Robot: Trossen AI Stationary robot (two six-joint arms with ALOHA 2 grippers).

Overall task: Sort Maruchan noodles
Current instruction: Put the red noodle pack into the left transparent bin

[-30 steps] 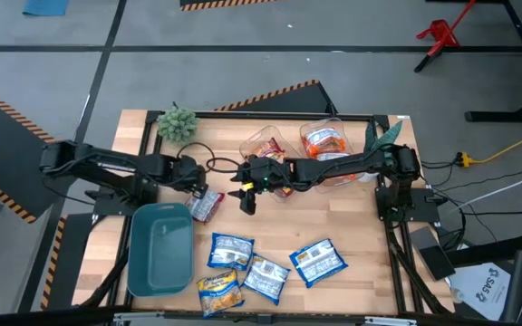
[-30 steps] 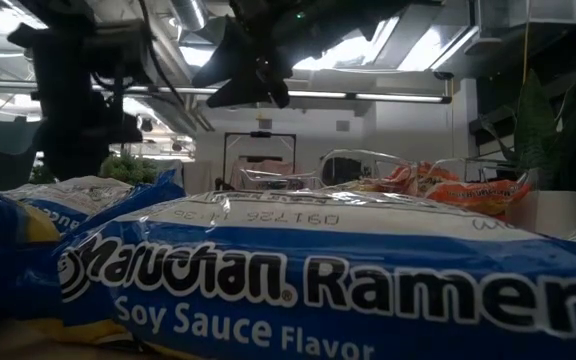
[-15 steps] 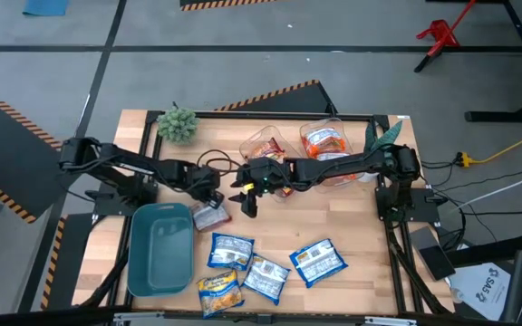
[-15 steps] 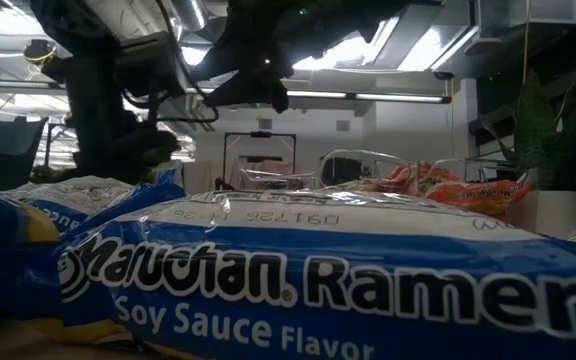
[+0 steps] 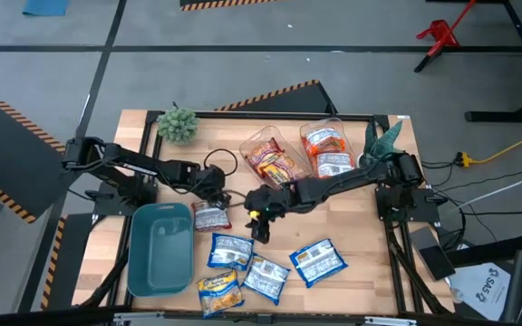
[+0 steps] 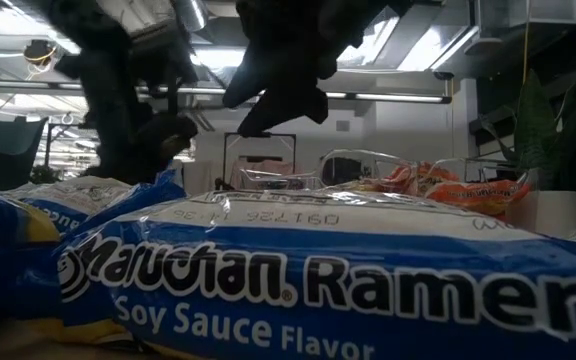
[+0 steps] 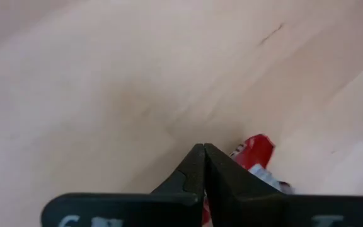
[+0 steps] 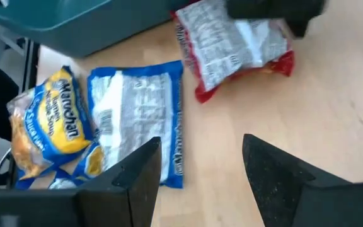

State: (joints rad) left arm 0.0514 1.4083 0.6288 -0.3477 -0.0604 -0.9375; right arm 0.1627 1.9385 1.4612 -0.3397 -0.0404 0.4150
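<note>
A red Maruchan noodles packet (image 5: 211, 217) lies flat on the table, pale back up, beside the teal bin (image 5: 161, 249). My left gripper (image 5: 216, 194) is shut at that packet's far end. My right gripper (image 8: 200, 142) hangs open over bare wood just right of the red packet (image 8: 232, 47) and above a blue packet (image 8: 140, 120), with nothing between its fingers. Three blue packets (image 5: 231, 250) (image 5: 265, 277) (image 5: 318, 262) and a yellow one (image 5: 219, 292) lie near the front edge. More orange and red packets fill two clear tubs (image 5: 270, 156) (image 5: 326, 145). My left gripper comes slanting down from the far left with its fingers (image 7: 197, 165) shut. The red packet's far end (image 7: 257, 150) shows right beside one finger, none of it between the tips. Whether the finger presses on it or only stands against it, I cannot tell. The packet lies flat.
A small green plant (image 5: 177, 124) stands at the far left and a green leafy thing (image 5: 383, 138) at the far right. In the low view a blue packet (image 6: 308, 280) fills the foreground. Bare wood lies between the tubs and the front packets.
My right gripper has swung from the clear tubs toward the near edge and down, tipping steeper, and now hangs above the blue packets. My left gripper has gone toward the table's right, and the red packet has slid a little toward the near right with it.
</note>
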